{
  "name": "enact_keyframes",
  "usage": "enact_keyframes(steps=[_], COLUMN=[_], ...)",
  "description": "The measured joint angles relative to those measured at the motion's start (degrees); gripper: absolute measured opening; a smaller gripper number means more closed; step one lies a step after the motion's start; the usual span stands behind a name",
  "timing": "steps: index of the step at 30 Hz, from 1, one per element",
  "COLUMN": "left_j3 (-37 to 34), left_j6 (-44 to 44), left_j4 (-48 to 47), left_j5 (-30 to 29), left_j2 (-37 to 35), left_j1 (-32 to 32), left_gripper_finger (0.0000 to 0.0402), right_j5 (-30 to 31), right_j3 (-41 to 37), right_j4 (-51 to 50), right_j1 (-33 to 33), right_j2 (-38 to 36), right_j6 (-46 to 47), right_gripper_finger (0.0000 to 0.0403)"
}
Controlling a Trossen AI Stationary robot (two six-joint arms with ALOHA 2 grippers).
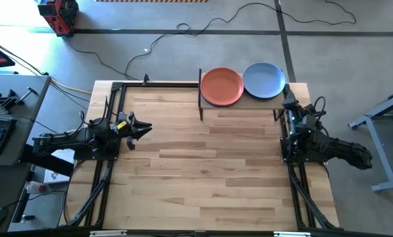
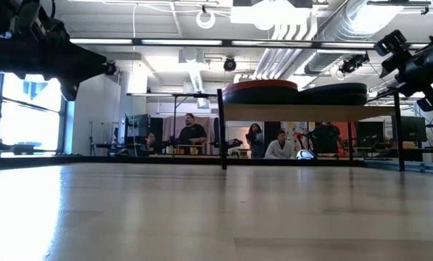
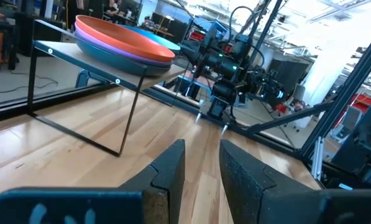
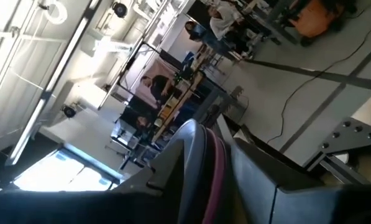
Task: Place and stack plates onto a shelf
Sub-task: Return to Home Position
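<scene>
Left gripper (image 1: 141,130), slightly parted and empty, hangs by the worktop's (image 1: 203,171) left edge. Right gripper (image 1: 290,100), part open, sits beside the shelf (image 2: 310,112). The plates (image 1: 221,86) are in two stacks, side by side.

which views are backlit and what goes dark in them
Low view: bright ceiling lights behind turn the two plate stacks on the shelf into dark shapes. Right wrist view: a bright window washes one corner. High view: even light, orange plate and light blue plate read plainly.
</scene>
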Motion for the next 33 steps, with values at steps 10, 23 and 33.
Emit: enact_keyframes(steps=[10,23,33], left_j3=[0.0,0.0,0.0], left_j6=[0.0,0.0,0.0], left_j4=[0.0,0.0,0.0], left_j5=[0.0,0.0,-0.1], left_j2=[0.0,0.0,0.0], left_j1=[0.0,0.0,0.0], left_gripper_finger=[0.0088,0.0088,0.0088], right_j5=[-0.1,-5.5,-17.0], right_j3=[0.0,0.1,0.0], right_j4=[-1.1,-8.9,-16.3], right_j1=[0.0,-0.3,-0.2], right_j2=[0.0,0.0,3.1], right_j6=[-0.2,-30.9,-28.6], right_gripper_finger=[0.0118,0.0118,0.0118])
